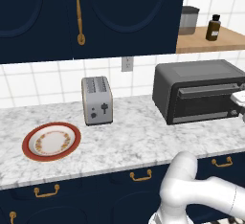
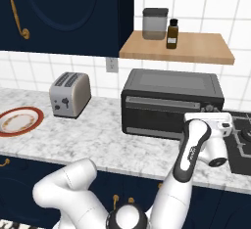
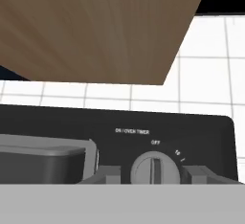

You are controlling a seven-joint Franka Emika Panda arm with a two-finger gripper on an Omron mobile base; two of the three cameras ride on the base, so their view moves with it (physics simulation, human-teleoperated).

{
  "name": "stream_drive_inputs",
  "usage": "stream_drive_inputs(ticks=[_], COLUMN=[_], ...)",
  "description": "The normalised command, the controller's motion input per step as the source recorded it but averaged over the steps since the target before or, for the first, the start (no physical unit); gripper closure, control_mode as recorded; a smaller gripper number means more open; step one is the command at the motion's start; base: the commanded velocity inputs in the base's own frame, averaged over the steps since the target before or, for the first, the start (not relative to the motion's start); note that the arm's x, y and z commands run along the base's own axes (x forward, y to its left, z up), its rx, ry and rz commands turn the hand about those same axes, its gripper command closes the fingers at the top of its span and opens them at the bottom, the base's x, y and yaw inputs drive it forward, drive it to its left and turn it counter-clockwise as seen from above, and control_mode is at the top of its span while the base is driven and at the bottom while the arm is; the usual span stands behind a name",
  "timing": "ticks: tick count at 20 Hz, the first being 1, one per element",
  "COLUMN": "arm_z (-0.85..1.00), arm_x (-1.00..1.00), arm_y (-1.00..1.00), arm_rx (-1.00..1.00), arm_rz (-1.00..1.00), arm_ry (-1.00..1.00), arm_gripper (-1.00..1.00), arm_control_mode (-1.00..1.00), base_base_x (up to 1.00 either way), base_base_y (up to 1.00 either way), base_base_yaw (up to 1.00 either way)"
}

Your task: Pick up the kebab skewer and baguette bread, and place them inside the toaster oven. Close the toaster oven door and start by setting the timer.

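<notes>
The toaster oven (image 1: 201,91) (image 2: 171,103) stands on the counter with its door (image 2: 162,115) shut, the bar handle (image 3: 43,153) level across the front. My gripper (image 3: 153,173) is at the oven's right end, one fingertip on each side of the round timer knob (image 3: 155,165), whose pointer stands at OFF. A thin gap shows beside the left fingertip (image 3: 111,173). The white hand (image 2: 215,125) (image 1: 239,98) presses close to the knob panel. The kebab skewer and the baguette bread are hidden from view.
A red-rimmed plate (image 1: 28,144) (image 2: 34,113) lies bare at the counter's left, with a silver slot toaster (image 1: 97,100) (image 2: 70,95) beside it. Above the oven, a wooden shelf (image 2: 196,49) (image 3: 95,27) carries a jar (image 2: 155,23) and a bottle (image 2: 172,34). A stove (image 2: 242,135) borders the right.
</notes>
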Motion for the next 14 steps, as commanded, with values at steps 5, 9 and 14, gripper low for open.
stream_drive_inputs(ticks=[5,9,14], arm_z=[0.22,0.37,0.22], arm_x=[0.00,0.11,0.30], arm_y=[0.38,0.07,0.03], arm_rx=[0.00,0.00,-0.01], arm_rz=[0.00,0.00,-0.03], arm_ry=[0.00,0.00,0.00], arm_gripper=[1.00,1.00,1.00], arm_control_mode=[-1.00,-1.00,-1.00], base_base_x=[0.00,0.00,0.00], base_base_y=[0.00,0.00,0.00], base_base_yaw=[0.00,0.00,0.00])
